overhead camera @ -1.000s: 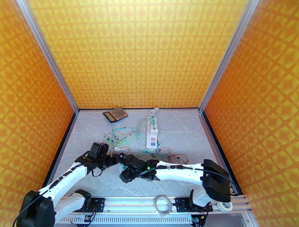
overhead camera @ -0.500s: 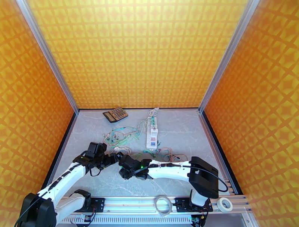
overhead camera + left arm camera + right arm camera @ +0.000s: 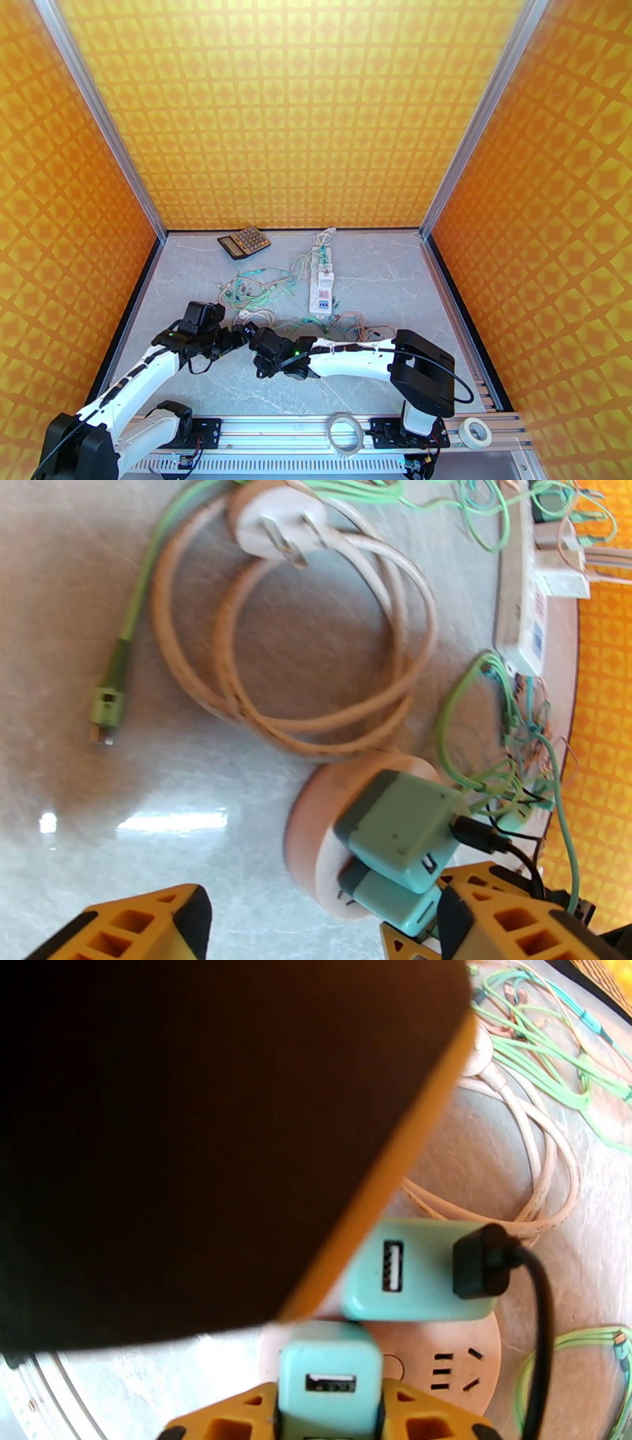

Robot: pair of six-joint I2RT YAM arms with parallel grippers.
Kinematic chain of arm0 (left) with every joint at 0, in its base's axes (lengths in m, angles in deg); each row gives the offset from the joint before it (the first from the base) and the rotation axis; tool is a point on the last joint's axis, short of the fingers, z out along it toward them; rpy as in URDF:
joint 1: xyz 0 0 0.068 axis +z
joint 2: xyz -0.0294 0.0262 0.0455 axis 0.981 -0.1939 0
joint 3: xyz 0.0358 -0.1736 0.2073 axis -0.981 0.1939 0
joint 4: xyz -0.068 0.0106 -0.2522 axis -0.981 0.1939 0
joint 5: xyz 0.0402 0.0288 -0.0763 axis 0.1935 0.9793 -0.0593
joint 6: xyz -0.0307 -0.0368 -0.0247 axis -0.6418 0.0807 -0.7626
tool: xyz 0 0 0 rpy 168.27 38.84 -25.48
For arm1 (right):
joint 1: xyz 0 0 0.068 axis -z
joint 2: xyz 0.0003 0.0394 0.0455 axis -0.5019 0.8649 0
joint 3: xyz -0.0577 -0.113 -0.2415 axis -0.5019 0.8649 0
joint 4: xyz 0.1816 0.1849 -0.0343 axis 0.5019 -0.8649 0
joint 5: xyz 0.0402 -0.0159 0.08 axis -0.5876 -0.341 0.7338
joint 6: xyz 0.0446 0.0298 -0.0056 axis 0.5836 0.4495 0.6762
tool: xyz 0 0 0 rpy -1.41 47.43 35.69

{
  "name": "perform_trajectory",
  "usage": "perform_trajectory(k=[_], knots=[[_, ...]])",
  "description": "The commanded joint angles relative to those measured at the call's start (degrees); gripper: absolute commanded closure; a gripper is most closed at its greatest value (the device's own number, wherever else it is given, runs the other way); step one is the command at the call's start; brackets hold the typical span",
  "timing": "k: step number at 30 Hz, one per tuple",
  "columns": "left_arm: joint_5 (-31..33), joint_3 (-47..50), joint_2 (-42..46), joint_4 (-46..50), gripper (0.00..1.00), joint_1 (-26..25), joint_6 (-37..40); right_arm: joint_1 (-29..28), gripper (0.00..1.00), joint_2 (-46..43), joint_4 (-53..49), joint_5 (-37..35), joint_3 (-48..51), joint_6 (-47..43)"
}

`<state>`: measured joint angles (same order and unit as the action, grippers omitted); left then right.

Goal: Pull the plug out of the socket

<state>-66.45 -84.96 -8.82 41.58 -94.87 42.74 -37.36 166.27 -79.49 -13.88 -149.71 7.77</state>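
A round beige socket [image 3: 316, 851] lies on the marble table with two teal plugs in it. The upper teal plug [image 3: 419, 1280] carries a black USB cable [image 3: 505, 1264]. The lower teal plug [image 3: 330, 1382] sits between the orange fingers [image 3: 426, 1414] of my right gripper [image 3: 330, 1416], which is shut on it. My left gripper [image 3: 316, 913] is open, its orange fingers [image 3: 142, 926] standing wide on either side of the socket's near edge. In the top view both grippers, left [image 3: 235, 338] and right [image 3: 261, 349], meet just in front of the cable tangle.
The socket's beige cord [image 3: 316, 717] lies coiled beyond it, ending in a white wall plug [image 3: 276, 523]. Green cables [image 3: 253, 288], a white power strip [image 3: 321, 286] and a calculator [image 3: 244, 241] lie farther back. Two tape rolls [image 3: 345, 433] rest on the base rail.
The right arm's elbow has swung left and its gripper has edged slightly left towards the left gripper. The left arm has barely shifted.
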Motion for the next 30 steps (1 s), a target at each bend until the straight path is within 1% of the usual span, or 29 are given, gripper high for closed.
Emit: perform_trajectory(k=[1, 5, 14, 21, 25, 30], knots=[[-5.11, 1.49, 0.13, -4.36, 0.23, 0.41, -0.58, 1.11, 0.73, -2.7, 1.78, 2.16, 1.71, -4.12], [-8.25, 2.3, -1.21, -7.33, 0.24, 0.19, -0.99, 1.99, 0.74, -2.54, 2.06, 4.17, 2.18, -4.23], [-10.06, 3.6, -7.18, -13.48, 0.27, 0.15, -2.8, 2.15, 0.75, -2.45, 2.66, 5.5, 2.34, -3.71], [-9.78, 4.2, -11.28, -13.86, 0.32, 0.14, -2.06, 2.1, 0.75, -2.39, 2.64, 5.73, 2.28, -3.35], [-7.7, 5.03, -14.31, -11.44, 0.4, 0.15, -0.94, 2.12, 0.77, -2.45, 2.39, 5.48, 2.2, -3.83], [-5.39, 6.07, -14.0, -9.19, 0.43, -0.03, -0.36, 2.02, 0.78, -2.54, 1.64, 5.72, 0.98, -4.76]])
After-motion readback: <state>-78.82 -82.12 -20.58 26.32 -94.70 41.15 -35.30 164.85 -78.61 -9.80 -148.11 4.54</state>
